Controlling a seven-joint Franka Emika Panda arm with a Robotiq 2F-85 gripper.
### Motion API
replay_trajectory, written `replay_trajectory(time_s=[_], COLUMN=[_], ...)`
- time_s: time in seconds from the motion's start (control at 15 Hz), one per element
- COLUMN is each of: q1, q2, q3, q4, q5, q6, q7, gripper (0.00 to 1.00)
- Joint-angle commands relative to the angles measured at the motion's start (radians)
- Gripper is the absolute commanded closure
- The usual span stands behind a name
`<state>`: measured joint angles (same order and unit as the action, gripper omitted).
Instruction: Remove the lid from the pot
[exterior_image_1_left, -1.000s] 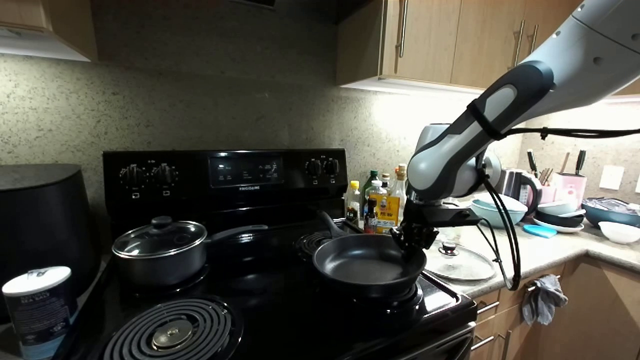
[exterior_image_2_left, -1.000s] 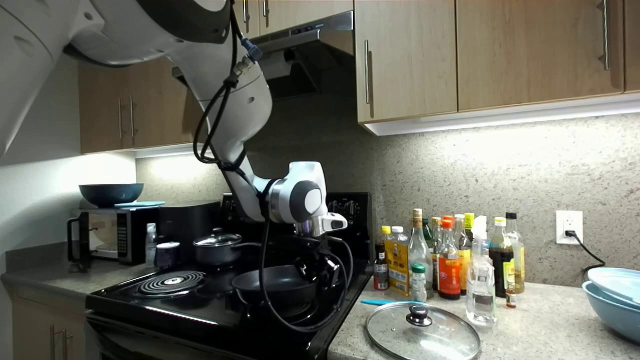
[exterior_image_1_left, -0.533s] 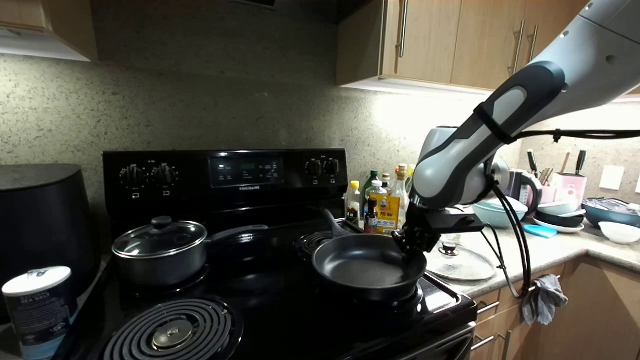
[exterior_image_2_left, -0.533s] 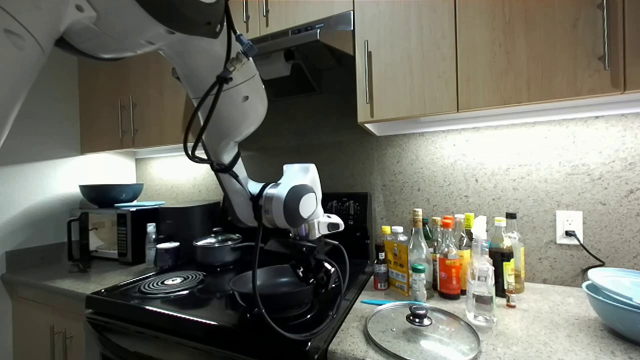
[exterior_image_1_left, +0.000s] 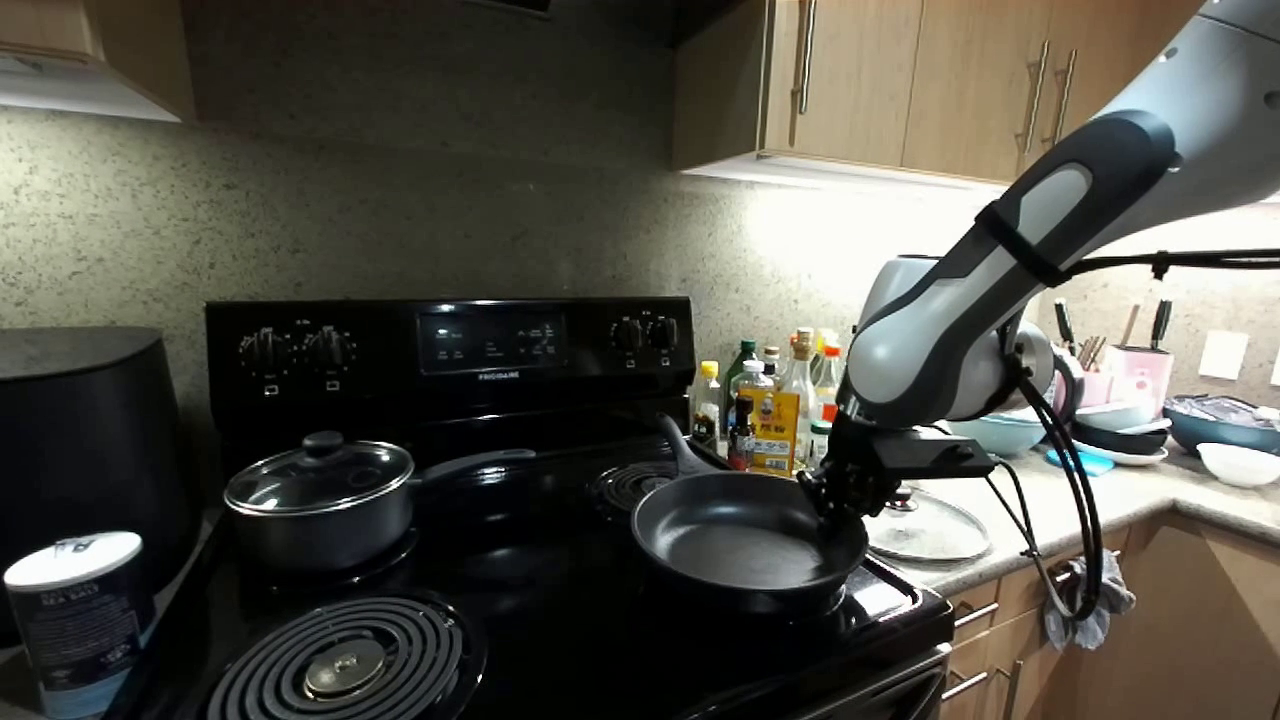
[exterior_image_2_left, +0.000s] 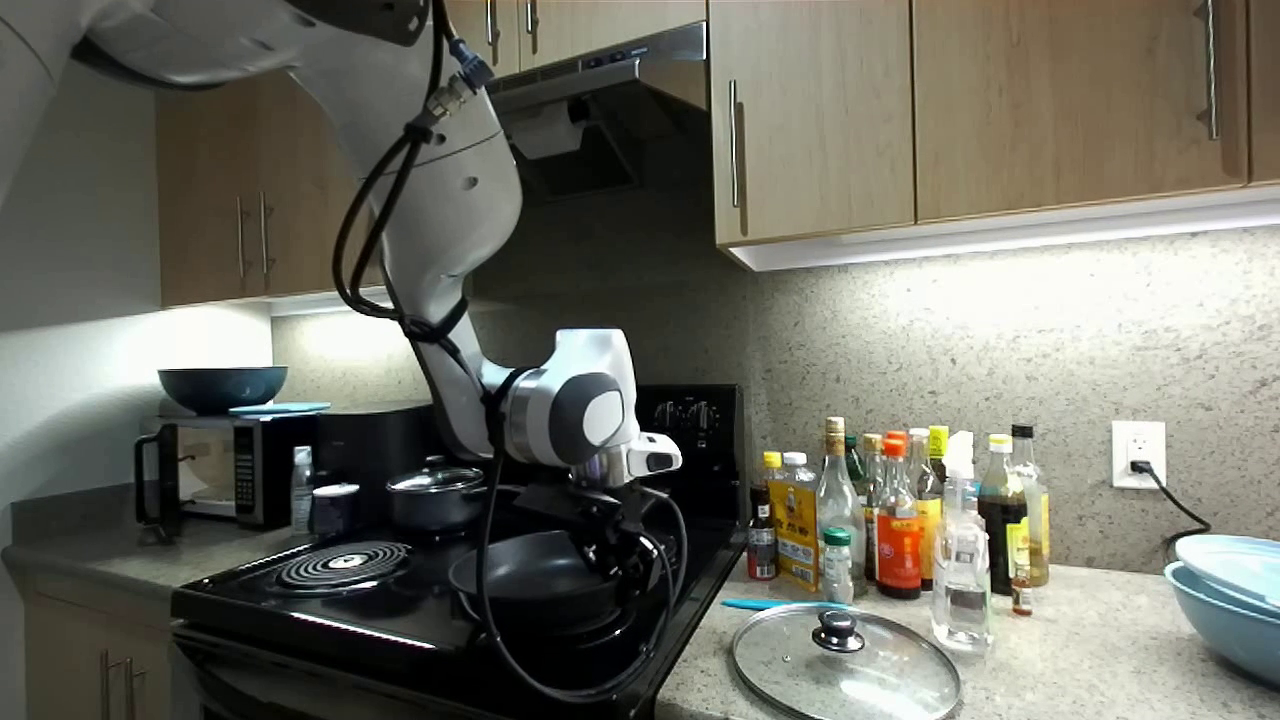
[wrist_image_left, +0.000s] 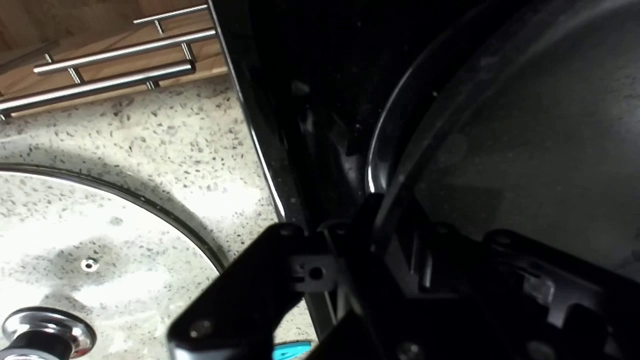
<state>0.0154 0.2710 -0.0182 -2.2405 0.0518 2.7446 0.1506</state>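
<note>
Clear glass makes the big round lid (exterior_image_2_left: 860, 672), the nearest thing in an exterior view. It is off the dark frying pan (exterior_image_2_left: 545, 600) and lies with its knob (exterior_image_2_left: 838, 625) up on the pale, speckled counter (exterior_image_2_left: 1090, 640). A bit of something blue (exterior_image_2_left: 765, 604) lies just past it at eleven o'clock. A see-through spray bottle (exterior_image_2_left: 962, 590) stands beside it at two o'clock. Lots of sauce bottles (exterior_image_2_left: 898, 535) stand behind it, from eleven round to one o'clock. Blue bowls (exterior_image_2_left: 1225, 625) are well apart from it, near three o'clock.

Between the lid's nine and ten o'clock, the frying pan is over the black stove (exterior_image_1_left: 560, 610). Whether it sits flat is hard to tell. The gripper (wrist_image_left: 387, 212) is pinched tight on the pan's edge, with the rim between its jaws. That is at the pan's three o'clock in both exterior views. In an exterior view, the long handle (exterior_image_1_left: 682, 447) points to eleven o'clock.

Farther back, in an exterior view, at the pan's ten o'clock, a smaller pot (exterior_image_2_left: 435, 510) has its own glass top (exterior_image_2_left: 432, 481) on it. Farther still, at that pot's nine o'clock, is a microwave (exterior_image_2_left: 210, 475), with a dark blue bowl (exterior_image_2_left: 222, 390) up above it.
</note>
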Motion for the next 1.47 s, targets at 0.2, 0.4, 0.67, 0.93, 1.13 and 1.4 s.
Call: replay_trajectory(time_s=[0.2, 0.4, 0.67, 0.93, 1.13, 1.4], q1=[0.0, -0.001, -0.007, -0.01, -0.015, -0.034], q2=[-0.005, -0.006, -0.017, -0.02, -0.006, 0.024], q3=[-0.002, -0.007, -0.019, -0.03, -0.023, 0.001], q4=[0.003, -0.003, -0.025, -0.037, -0.025, 0.0], q5=[0.004, 0.0, -0.003, -0.001, 0.016, 0.077], q6=[-0.003, -0.002, 0.002, 0.003, -0.006, -0.014], q7=[-0.001, 0.002, 0.007, 0.01, 0.0, -0.031], gripper=[0.87, 0.97, 0.97, 0.97, 0.97, 0.97])
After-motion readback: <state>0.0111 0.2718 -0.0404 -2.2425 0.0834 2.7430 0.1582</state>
